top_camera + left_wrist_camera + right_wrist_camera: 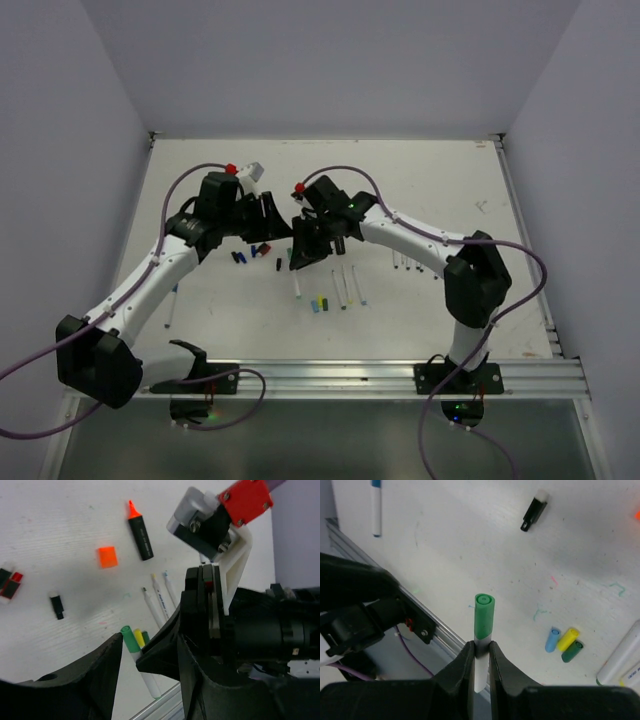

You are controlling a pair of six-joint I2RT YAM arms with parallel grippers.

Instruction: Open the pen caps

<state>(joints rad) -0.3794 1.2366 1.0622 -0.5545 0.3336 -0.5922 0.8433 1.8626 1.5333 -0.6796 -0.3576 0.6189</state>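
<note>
The white table (450, 190) is scattered with pen parts. In the right wrist view a blue cap (551, 639), a yellow cap (568, 639) and a dark green cap (571, 651) lie close together at 4 o'clock of the held pen. A black cap (534, 511) lies at 1 o'clock and a blue-tipped pen (376, 505) at 11 o'clock, above the aluminium rail (437, 630). The left wrist view adds a black highlighter (140, 535) with its orange tip bare, its orange cap (107, 557) apart at 8 o'clock of it, and three uncapped white pens (156, 600) side by side.

Both arms reach from the near edge and bend inward, so the grippers meet nose to nose near the table's centre. The right gripper (480, 652) is clamped narrowly on a white pen (480, 672) just below its green cap (484, 612) and holds it clear of the table. The right gripper's body fills much of the left wrist view and hides part of the scene. The left gripper (275, 220) has its jaws apart — the green cap stands between them, just beside one finger (85, 685), not gripped.
</note>
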